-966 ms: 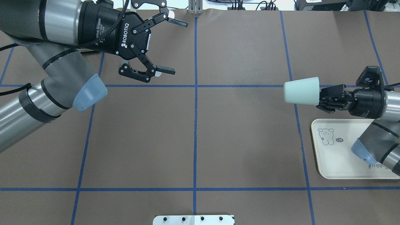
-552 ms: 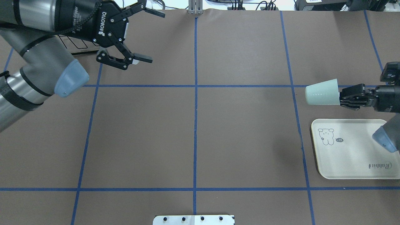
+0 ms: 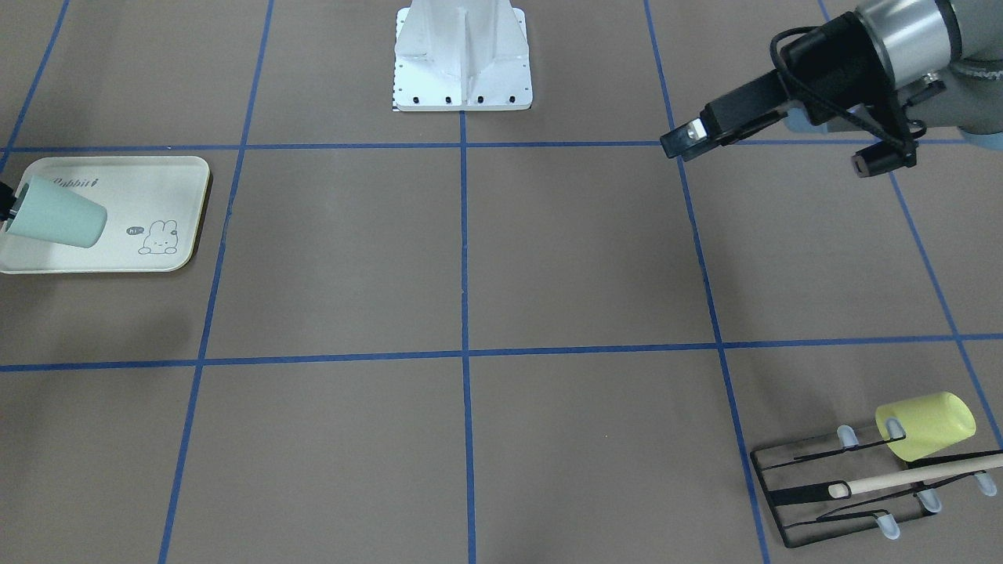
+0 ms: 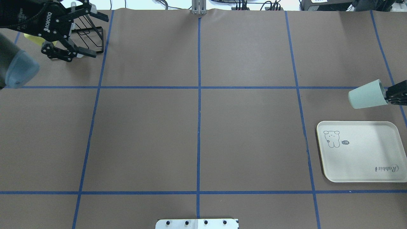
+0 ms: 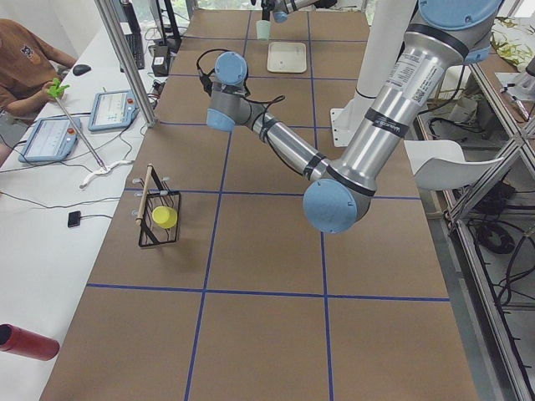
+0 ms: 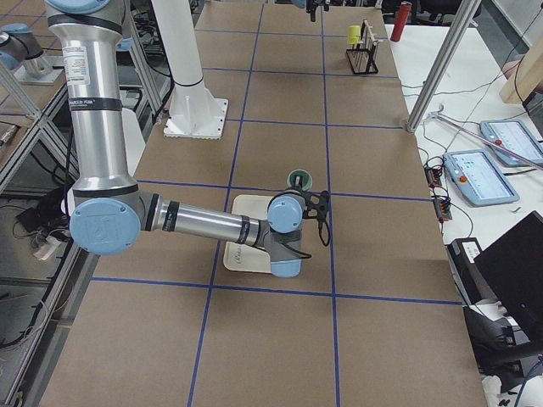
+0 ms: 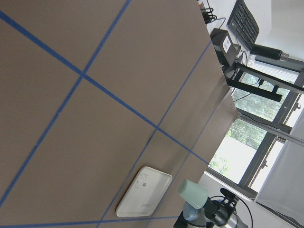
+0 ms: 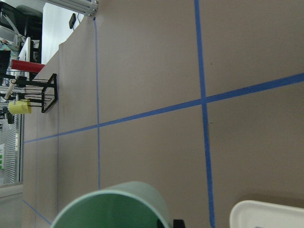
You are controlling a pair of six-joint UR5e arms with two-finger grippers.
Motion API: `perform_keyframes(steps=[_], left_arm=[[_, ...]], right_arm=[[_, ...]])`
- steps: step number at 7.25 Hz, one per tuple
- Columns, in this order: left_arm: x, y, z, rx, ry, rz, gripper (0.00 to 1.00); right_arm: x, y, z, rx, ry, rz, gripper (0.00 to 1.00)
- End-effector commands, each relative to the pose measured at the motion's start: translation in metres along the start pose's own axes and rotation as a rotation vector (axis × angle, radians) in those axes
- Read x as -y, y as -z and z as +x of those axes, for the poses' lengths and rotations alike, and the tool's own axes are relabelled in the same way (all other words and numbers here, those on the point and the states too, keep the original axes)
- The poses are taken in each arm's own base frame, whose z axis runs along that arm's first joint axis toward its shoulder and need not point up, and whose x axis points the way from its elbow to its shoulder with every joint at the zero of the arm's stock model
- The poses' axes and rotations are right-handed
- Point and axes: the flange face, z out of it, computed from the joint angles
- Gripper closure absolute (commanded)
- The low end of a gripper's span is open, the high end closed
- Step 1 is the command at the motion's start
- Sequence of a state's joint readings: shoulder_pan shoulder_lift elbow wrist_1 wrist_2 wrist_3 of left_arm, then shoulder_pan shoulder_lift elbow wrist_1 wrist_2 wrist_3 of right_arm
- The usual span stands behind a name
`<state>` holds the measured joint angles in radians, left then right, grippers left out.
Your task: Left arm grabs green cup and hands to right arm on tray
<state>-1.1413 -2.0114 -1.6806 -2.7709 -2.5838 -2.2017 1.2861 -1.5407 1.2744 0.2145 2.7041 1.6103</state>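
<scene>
The green cup [image 4: 367,94] hangs in the air on its side, its base pointing to the table's middle. My right gripper [image 4: 390,97] is shut on its rim at the right edge of the overhead view. The cup is just beyond the far edge of the cream tray [image 4: 362,159]. In the front view the cup [image 3: 56,213] overlaps the tray [image 3: 110,254]; in the right wrist view its open mouth [image 8: 114,209] fills the bottom. My left gripper [image 4: 95,35] is open and empty at the far left, high above the table, short of the rack.
A black wire rack [image 3: 831,493] stands at the table's far left corner with a pale yellow cup [image 3: 928,423] and a wooden stick [image 3: 909,476] on it. The robot's white base plate [image 4: 197,224] sits at the near edge. Blue tape lines grid the brown table.
My right gripper has carried the green cup to the right, almost out of the overhead view. My left arm has drawn back toward the far left corner, its gripper still open.
</scene>
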Motion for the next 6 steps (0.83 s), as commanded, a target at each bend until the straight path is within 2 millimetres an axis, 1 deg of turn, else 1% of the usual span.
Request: perform_keyframes(steps=[1,2,3,4,5,6], left_arm=[[0.036,0.065,-0.058,0.048,-0.057,0.094,0.0],[0.047,0.082,-0.084,0.065,-0.079,0.127,0.0],[0.057,0.103,-0.108,0.079,-0.114,0.163,0.0],[0.063,0.118,-0.133,0.102,-0.137,0.188,0.0],[0.072,0.134,-0.14,0.122,-0.151,0.228,0.0],[0.081,0.152,-0.155,0.153,-0.169,0.268,0.0]], right_arm=[[-0.01,0.008,0.036,-0.084,-0.061,0.008,1.0],[0.001,-0.002,0.041,-0.121,-0.099,0.08,1.0],[0.01,-0.021,0.049,-0.185,-0.073,0.145,1.0],[0.024,-0.03,0.061,-0.299,0.024,0.165,1.0],[0.032,-0.034,0.066,-0.372,0.068,0.143,1.0],[0.036,-0.037,0.071,-0.422,0.106,0.115,1.0]])
